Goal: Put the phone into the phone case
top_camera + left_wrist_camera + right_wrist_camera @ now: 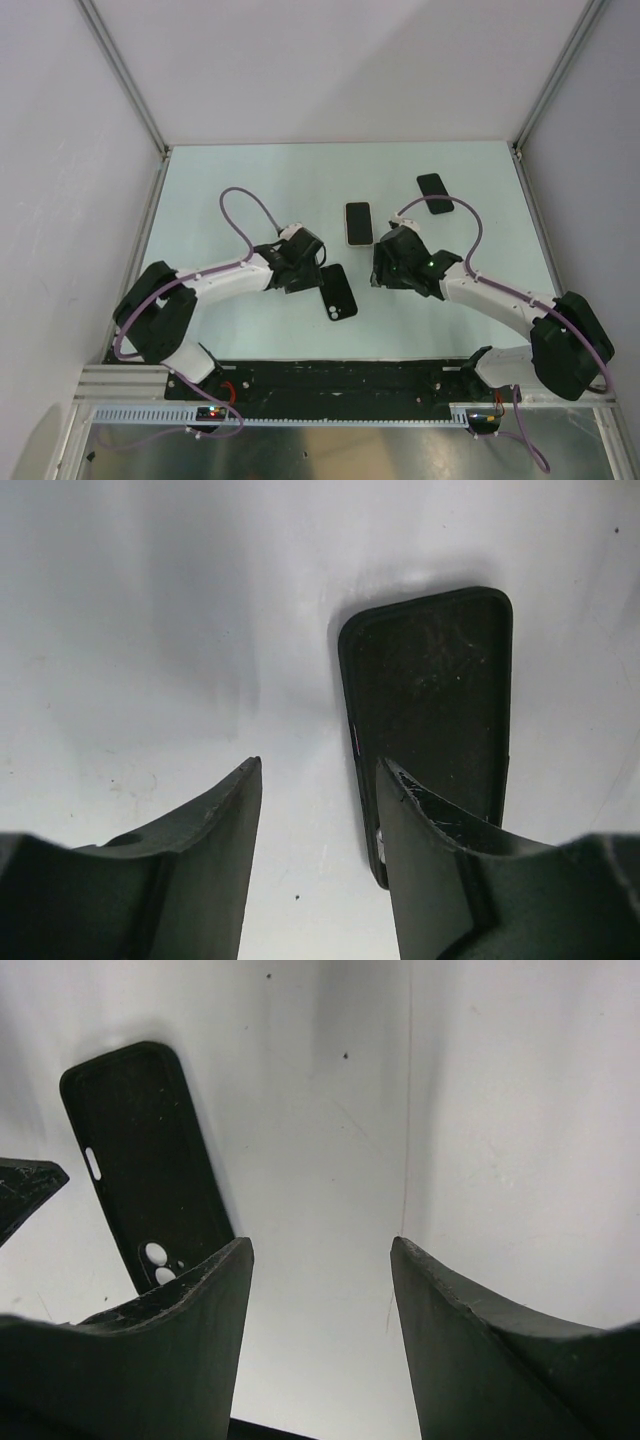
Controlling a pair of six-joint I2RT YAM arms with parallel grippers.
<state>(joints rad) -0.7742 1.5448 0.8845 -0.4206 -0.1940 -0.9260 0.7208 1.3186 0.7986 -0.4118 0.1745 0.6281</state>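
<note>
The L gripper [320, 780] was seen open, its jaws parted w/ only bare pale table top [250, 180] between them and nothing gripped. The matte black rubbery phone case [430, 695], a rounded rectangle laid inside-up, was found just ahead of that gripper and off to one side. The case's near end was hidden behind one of the fingers [450, 865]; whether finger and case touched could not be told. The R gripper [320, 1250] was likewise seen open and empty. The same case was ahead of it on the opposite side, camera cut-outs at the end nearest the tool and partly covered by that tool's own finger. From overhead, the case was placed between the two grippers, nearer the L one. The slim cream-rimmed dark-screened phone [358, 223] was laid flat just beyond both grippers, apart from the case. A second flat black rectangular slab [434, 192] was seen further out beyond the R gripper.
</note>
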